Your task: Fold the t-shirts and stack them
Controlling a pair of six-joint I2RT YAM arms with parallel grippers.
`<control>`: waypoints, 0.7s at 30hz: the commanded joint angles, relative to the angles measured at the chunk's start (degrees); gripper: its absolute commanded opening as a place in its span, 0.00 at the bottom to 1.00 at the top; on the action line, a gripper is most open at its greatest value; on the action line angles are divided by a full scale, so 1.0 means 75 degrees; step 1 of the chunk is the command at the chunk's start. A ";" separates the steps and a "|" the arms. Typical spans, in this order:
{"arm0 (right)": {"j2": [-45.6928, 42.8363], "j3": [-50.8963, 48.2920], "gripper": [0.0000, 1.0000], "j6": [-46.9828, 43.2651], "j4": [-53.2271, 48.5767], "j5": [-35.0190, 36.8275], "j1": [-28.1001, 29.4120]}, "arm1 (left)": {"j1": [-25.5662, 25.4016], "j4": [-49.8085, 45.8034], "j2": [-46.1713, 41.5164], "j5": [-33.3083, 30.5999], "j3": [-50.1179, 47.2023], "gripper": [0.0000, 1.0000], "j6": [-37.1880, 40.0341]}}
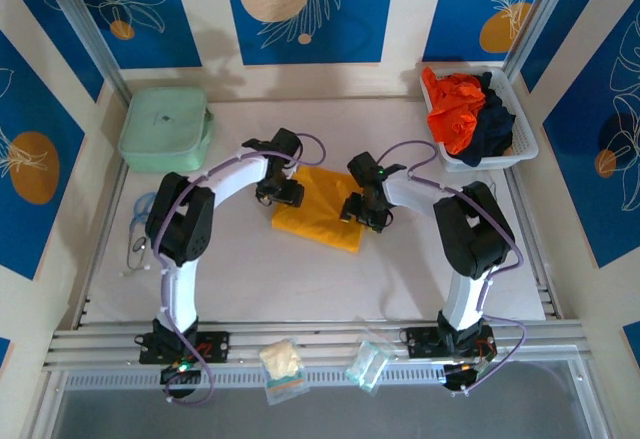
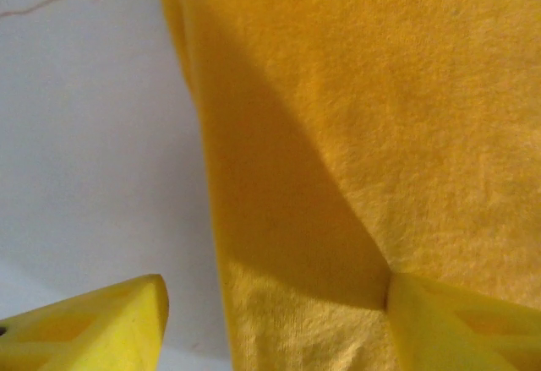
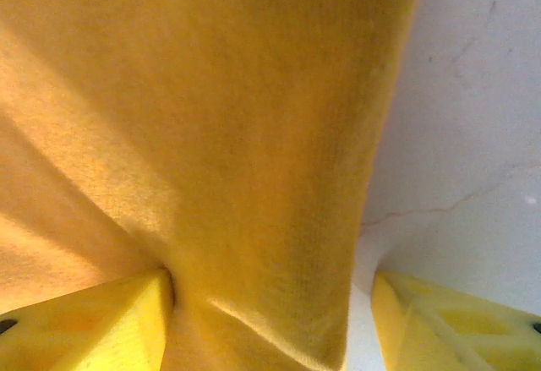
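A golden-yellow t-shirt (image 1: 318,211), folded into a small rectangle, lies at the table's centre. My left gripper (image 1: 282,195) is down at its left edge and my right gripper (image 1: 362,209) at its right edge. In the left wrist view the yellow cloth (image 2: 380,117) runs between the open fingers of the left gripper (image 2: 275,303), one finger on the cloth and one over bare table. The right gripper (image 3: 272,295) straddles the cloth's (image 3: 211,92) right edge the same way, open. An orange-red t-shirt (image 1: 452,109) and a dark navy t-shirt (image 1: 494,124) lie bunched in the basket.
The white basket (image 1: 520,149) stands at the back right. A mint-green zipped case (image 1: 165,129) sits at the back left. Two clear plastic packets (image 1: 283,367) (image 1: 368,364) lie on the front rail between the arm bases. White table (image 2: 84,134) surrounds the yellow shirt.
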 commanded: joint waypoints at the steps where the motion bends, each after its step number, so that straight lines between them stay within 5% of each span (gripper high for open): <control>1: 0.0273 0.0137 0.59 0.0161 0.0052 -0.0041 0.0099 | -0.0090 -0.0007 0.0391 0.0339 0.0269 0.63 0.0004; 17: 0.1040 0.0430 0.17 -0.0202 0.0452 -0.0552 -0.0039 | -0.0289 0.0261 0.1162 0.0461 0.0007 0.07 -0.0205; 21: 0.1302 0.0773 0.09 -0.0540 0.0439 -0.0640 -0.0098 | -0.0279 0.0293 0.1296 0.0197 0.0073 0.00 -0.0315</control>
